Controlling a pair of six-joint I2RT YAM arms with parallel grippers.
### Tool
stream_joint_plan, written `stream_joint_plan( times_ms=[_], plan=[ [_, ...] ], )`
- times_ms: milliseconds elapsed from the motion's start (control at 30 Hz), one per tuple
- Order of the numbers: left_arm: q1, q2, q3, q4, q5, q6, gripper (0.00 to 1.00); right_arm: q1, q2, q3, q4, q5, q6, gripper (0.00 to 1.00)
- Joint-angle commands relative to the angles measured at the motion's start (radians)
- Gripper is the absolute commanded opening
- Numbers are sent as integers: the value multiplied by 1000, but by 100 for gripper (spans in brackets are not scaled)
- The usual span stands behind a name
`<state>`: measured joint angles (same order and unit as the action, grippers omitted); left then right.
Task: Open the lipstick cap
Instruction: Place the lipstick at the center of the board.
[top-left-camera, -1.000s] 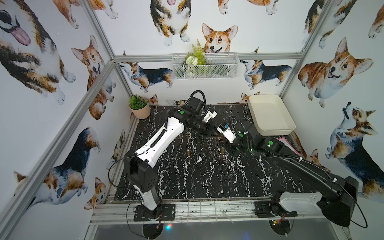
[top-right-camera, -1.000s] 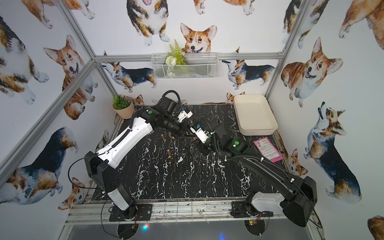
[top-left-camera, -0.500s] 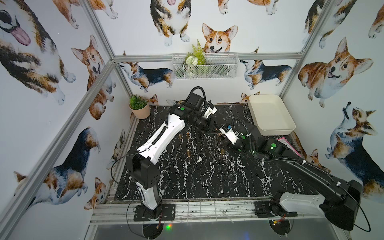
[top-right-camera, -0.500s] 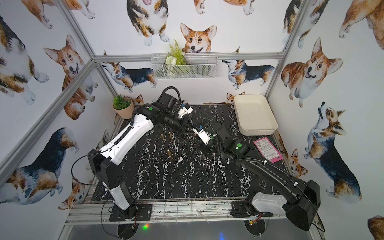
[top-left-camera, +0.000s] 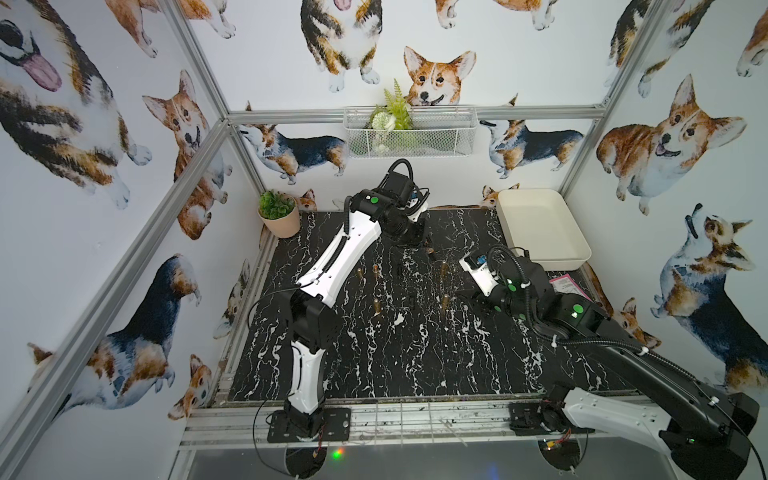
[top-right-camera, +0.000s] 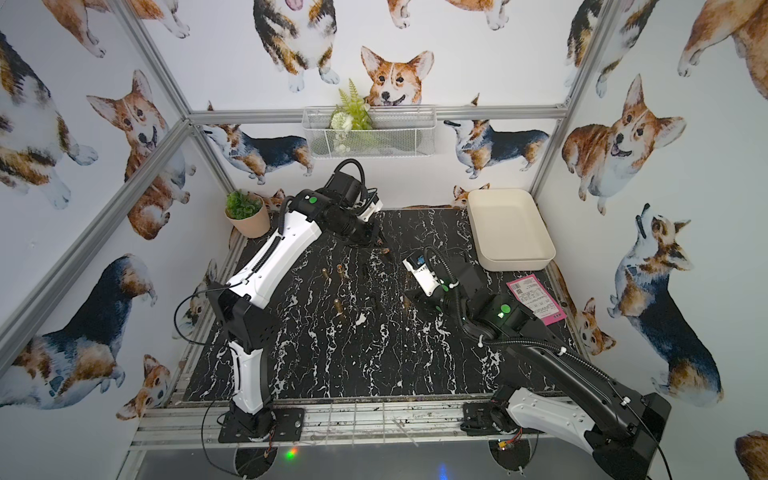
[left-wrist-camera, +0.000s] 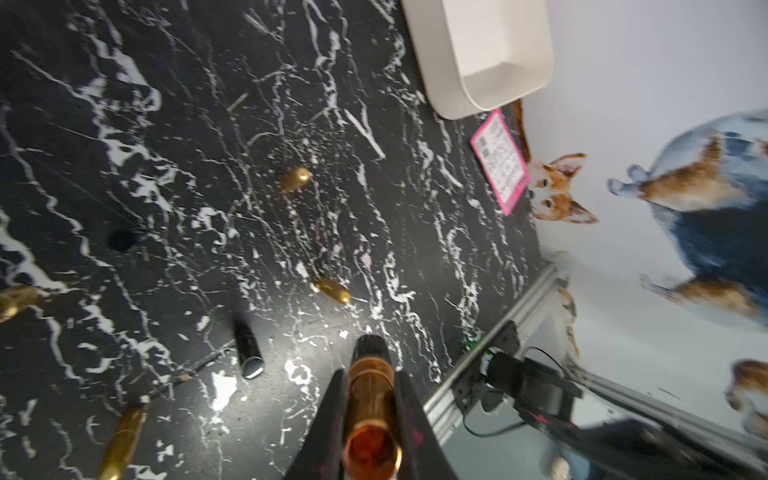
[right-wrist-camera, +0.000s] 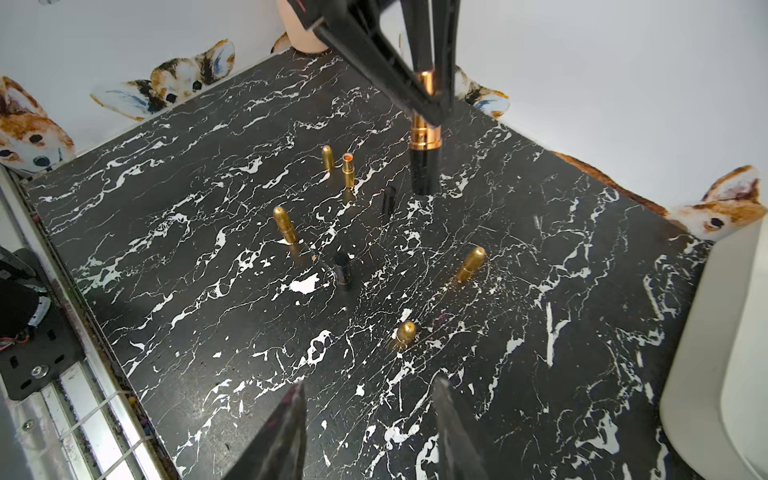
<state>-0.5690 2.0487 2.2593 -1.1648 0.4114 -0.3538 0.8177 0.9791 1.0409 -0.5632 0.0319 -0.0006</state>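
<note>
My left gripper (left-wrist-camera: 371, 376) is shut on a lipstick (left-wrist-camera: 371, 399), a copper tube with a black base, held above the back of the table with no cap on it. In the right wrist view the lipstick (right-wrist-camera: 424, 141) hangs base down between the left gripper's fingers (right-wrist-camera: 390, 70). In both top views the left gripper (top-left-camera: 428, 248) (top-right-camera: 381, 246) is near the back wall. Two black caps (right-wrist-camera: 343, 270) (right-wrist-camera: 389, 199) rest on the marble table; which one came from this lipstick I cannot tell. My right gripper (right-wrist-camera: 370, 384) (top-left-camera: 462, 296) is open, holding nothing, apart from the lipstick.
Several gold bullet-shaped lipsticks (right-wrist-camera: 284, 224) (right-wrist-camera: 471, 264) (right-wrist-camera: 405, 332) stand on the table, one uncapped (right-wrist-camera: 348, 166). A white tray (top-left-camera: 544, 262) sits at the back right beside a pink card (top-left-camera: 567, 286). A potted plant (top-left-camera: 279, 216) is at the back left.
The two grippers met at mid-table before. The right gripper has opened and drawn back to the right. The left arm has carried the lipstick toward the back wall.
</note>
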Motion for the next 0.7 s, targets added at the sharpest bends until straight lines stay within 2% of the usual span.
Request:
stream_joint_plan(
  times_ms=[0,300,533,667],
  plan=[
    [1,54,36,-30,-190,29,19,0,-34,19,-57,67,8,52],
    [-3,162,-28,133,-381,25,19,-1,-95,-12,-76,160,25,56],
    [-13,159,-196,339,-418,2,19,-15,-90,-44,-54,213,36,56],
    [-27,177,-237,409,-422,2,20,-54,-100,-53,-46,182,58,56]
  ],
)
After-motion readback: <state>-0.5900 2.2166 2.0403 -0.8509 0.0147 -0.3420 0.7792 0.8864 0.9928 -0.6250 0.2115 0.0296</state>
